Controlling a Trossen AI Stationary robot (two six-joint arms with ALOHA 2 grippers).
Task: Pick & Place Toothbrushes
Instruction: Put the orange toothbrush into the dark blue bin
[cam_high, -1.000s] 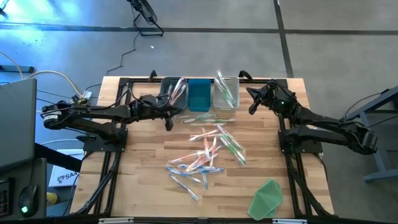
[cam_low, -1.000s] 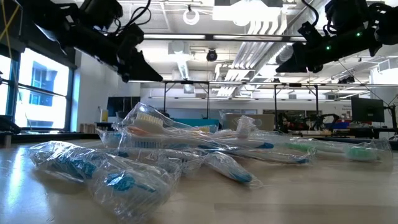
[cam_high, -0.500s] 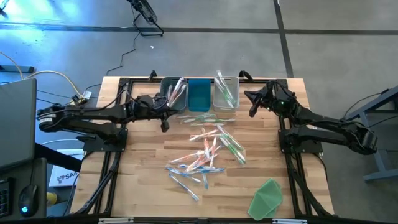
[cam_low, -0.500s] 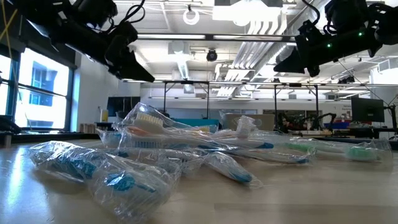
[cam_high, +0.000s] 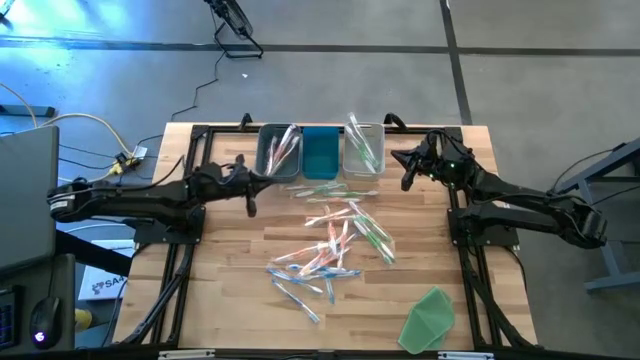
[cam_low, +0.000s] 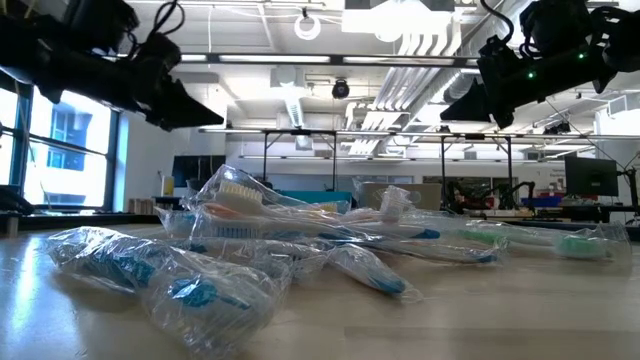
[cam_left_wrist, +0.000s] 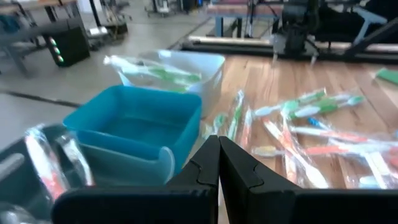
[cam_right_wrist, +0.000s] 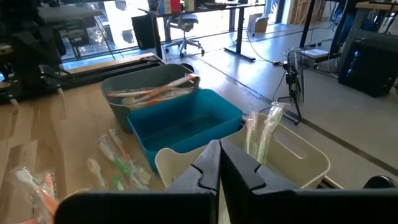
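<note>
Plastic-wrapped toothbrushes (cam_high: 335, 245), pink, blue, green, lying scattered mid wooden table (cam_high: 220, 290); a few sitting sorted by colour in grey bin (cam_high: 277, 152) and clear bin (cam_high: 363, 150) at far edge.
Left gripper (cam_high: 250, 203) hovering beside grey bin, fingers (cam_left_wrist: 202, 168) pressed together, gripping nothing.
Right gripper (cam_high: 405, 178) hanging beside clear bin, fingers (cam_right_wrist: 205, 168) likewise together, empty.
Pile lying well apart from both, between arms.
</note>
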